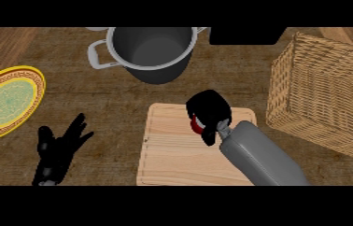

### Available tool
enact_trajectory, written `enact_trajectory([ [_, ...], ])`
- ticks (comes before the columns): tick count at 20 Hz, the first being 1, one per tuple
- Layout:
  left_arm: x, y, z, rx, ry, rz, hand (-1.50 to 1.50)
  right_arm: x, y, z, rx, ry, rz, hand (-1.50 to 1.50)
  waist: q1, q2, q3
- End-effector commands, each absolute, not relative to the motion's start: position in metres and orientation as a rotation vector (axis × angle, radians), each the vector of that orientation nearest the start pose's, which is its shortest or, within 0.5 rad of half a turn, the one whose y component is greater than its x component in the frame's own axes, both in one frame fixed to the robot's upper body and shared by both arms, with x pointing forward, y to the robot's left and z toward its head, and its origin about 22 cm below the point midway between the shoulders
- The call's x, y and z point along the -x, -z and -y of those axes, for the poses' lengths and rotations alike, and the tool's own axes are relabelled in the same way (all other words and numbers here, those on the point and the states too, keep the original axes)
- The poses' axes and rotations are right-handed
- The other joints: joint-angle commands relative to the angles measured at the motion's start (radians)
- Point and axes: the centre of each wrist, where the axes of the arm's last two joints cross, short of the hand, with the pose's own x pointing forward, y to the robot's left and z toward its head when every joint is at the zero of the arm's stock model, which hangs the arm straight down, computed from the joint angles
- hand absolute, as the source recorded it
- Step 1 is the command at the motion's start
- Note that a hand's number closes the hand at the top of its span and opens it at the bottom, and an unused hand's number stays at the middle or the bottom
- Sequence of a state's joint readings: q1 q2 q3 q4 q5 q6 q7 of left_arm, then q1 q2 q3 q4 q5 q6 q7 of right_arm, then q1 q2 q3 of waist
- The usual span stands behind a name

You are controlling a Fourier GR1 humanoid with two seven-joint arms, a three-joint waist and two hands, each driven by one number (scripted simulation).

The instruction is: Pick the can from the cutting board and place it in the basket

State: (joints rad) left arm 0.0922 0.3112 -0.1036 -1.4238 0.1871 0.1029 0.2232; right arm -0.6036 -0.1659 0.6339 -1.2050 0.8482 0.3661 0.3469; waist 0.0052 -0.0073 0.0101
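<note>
A pale wooden cutting board (172, 155) lies at the lower middle of the counter. Over its upper right part my right hand (208, 109) is curled round a red can (196, 124); only a small red sliver shows below the fingers, the rest is hidden. The wicker basket (314, 94) stands at the right, a short way from that hand. My left hand (60, 148) rests open at the lower left, fingers up, apart from the board.
A grey pot (148, 50) with handles stands at the back middle. A yellow patterned plate (15, 99) sits at the left edge. A black object (244, 35) lies at the back right, behind the basket's corner.
</note>
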Motion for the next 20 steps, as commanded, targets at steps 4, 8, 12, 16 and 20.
enact_trajectory([
  [4,-0.201,0.053,-0.286,-0.160,0.030,1.021,0.00,-0.302,-0.015,0.077,0.717,-1.610,1.133,1.50,-0.005,0.007,-0.010],
  [8,-0.196,0.050,-0.294,-0.161,0.000,1.016,0.00,-0.300,-0.013,0.089,0.880,-1.287,0.888,1.50,-0.032,0.000,-0.011],
  [12,-0.198,0.058,-0.294,-0.162,0.002,1.006,0.00,-0.278,-0.023,0.080,1.011,-1.069,0.913,1.50,-0.037,0.001,-0.011],
  [16,-0.194,0.047,-0.303,-0.172,-0.008,0.999,0.00,-0.261,-0.065,0.086,0.930,-0.726,1.135,1.50,-0.044,-0.003,-0.010],
  [20,-0.183,0.054,-0.298,-0.162,-0.007,1.006,0.00,-0.254,-0.128,0.095,0.831,-0.302,1.481,1.50,-0.045,-0.010,-0.009],
])
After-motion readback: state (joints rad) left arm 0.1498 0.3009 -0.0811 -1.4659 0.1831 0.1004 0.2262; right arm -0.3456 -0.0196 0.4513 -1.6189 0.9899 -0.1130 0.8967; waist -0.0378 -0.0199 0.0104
